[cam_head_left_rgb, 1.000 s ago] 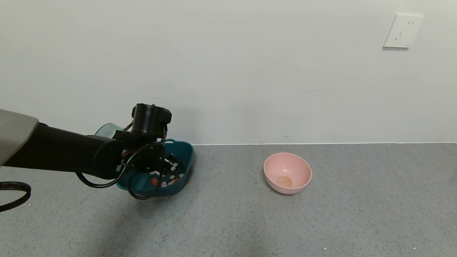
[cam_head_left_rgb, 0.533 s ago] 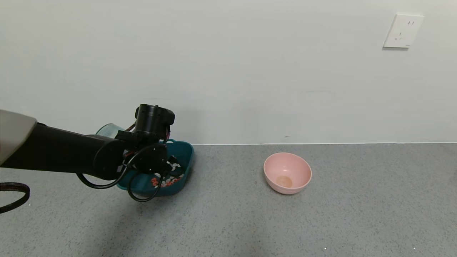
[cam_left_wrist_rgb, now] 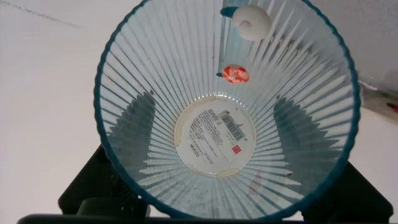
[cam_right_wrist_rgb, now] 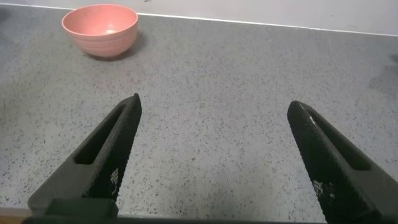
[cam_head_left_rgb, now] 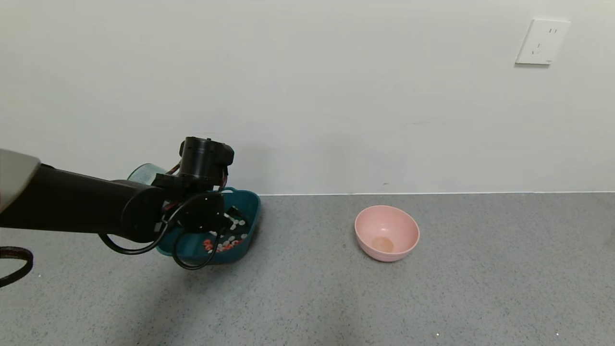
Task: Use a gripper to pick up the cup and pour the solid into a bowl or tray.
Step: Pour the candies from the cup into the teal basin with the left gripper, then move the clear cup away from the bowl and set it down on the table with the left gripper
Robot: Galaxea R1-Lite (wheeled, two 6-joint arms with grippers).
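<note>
You're mid-pour: the left gripper (cam_head_left_rgb: 194,192) is clamped on the tipped cup (cam_left_wrist_rgb: 227,106) over the teal tub (cam_head_left_rgb: 250,204). Most of the solid (cam_head_left_rgb: 223,242) is in the tub, with two pieces clinging inside the cup, so I'd tip further. Right gripper (cam_right_wrist_rgb: 214,155) idles, fingers spread

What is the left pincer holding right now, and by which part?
The left pincer holds the cup, gripped across its ribbed sides and tipped over the tub. The right pincer is open and holds nothing.
</note>
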